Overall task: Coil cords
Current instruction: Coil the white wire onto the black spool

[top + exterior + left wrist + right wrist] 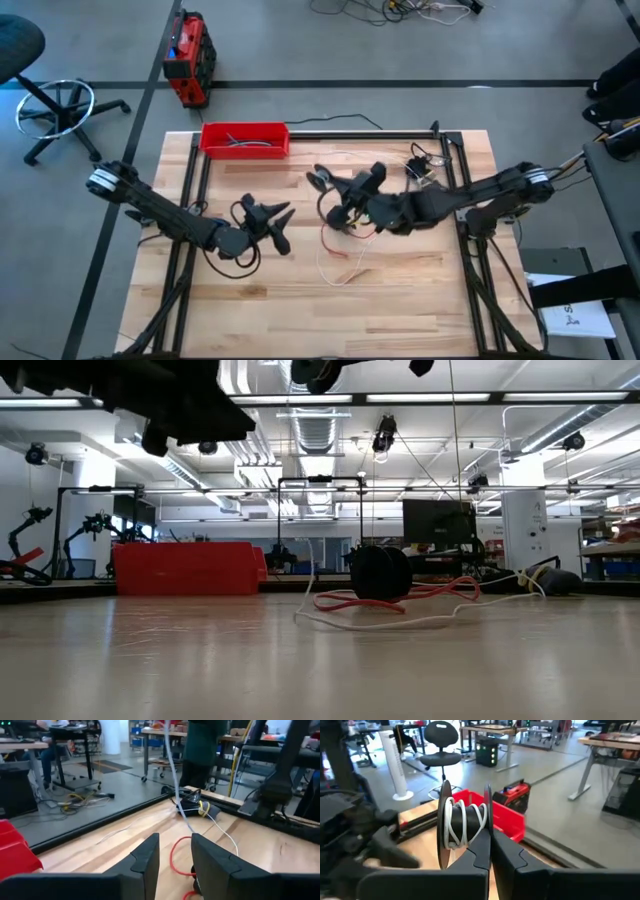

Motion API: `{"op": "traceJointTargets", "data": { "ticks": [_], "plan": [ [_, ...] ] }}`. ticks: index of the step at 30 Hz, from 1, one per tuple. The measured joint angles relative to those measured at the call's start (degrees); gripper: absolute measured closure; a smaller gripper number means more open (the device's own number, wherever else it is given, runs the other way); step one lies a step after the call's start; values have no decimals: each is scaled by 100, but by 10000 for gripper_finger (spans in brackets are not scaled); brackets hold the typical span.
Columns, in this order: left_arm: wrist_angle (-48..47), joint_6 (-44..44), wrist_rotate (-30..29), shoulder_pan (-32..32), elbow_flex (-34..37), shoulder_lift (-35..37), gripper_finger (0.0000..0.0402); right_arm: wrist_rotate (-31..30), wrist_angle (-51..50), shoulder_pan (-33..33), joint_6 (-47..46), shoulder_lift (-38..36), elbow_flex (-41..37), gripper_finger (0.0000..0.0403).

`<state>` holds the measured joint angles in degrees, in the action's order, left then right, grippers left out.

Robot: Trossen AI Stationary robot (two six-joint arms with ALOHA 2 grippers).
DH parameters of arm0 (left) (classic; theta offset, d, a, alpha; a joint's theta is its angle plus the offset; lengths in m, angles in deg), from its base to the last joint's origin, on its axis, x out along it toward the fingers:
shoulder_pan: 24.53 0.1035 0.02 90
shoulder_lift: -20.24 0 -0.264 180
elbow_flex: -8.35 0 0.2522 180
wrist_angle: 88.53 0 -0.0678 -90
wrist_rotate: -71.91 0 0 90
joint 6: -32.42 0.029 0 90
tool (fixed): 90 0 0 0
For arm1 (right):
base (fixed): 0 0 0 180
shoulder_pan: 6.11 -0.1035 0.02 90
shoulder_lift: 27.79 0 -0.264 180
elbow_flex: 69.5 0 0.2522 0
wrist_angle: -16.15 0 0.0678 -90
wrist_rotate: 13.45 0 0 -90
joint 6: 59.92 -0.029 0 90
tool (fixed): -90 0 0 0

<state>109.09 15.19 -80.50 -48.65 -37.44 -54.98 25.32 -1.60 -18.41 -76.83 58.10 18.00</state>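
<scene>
Gripping a black disc-sided spool [465,822] wound with a few turns of thin white cord [335,268], the right pincer [487,840] hovers at the centre of the high view, its fingers closed on one of the spool's discs. That white cord trails loose across the pale wooden counter [420,300] beside the thin red cord [400,596], tangled just below the right pincer. Both look light and floppy and would likely slither or kink, so the rigid discs are the surer hold. Left of centre, the left pincer [272,222] waits, fingers parted and empty. A red plastic tray [245,139] sits at upper centre.
</scene>
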Motion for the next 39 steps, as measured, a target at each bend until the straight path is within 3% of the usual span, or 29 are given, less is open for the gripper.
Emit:
{"op": "traceJointTargets", "data": {
  "ticks": [5, 12, 22, 28, 34, 36, 39],
  "plan": [
    [20, -201, 199, 107, 2, -244, 298, -273, 547, -181, -148, 489, -1, 403],
    [26, -346, 168, 127, 12, -477, 281, -297, 1532, -314, 525, 919, -1, 403],
    [82, -332, 137, 151, 13, -476, 266, -278, 1572, -335, 801, 927, -1, 403],
    [232, -326, 131, 244, 13, -476, 302, -238, 1625, -348, 899, 926, -1, 403],
    [274, -326, 169, 339, 13, -476, 367, -230, 1677, -412, 951, 926, 16, 403],
    [293, -326, 325, 370, 13, -476, 391, -231, 1677, -420, 937, 926, 37, 403],
    [305, -326, 632, 422, 13, -476, 395, -231, 1679, -419, 903, 926, 68, 403]
  ]
}}
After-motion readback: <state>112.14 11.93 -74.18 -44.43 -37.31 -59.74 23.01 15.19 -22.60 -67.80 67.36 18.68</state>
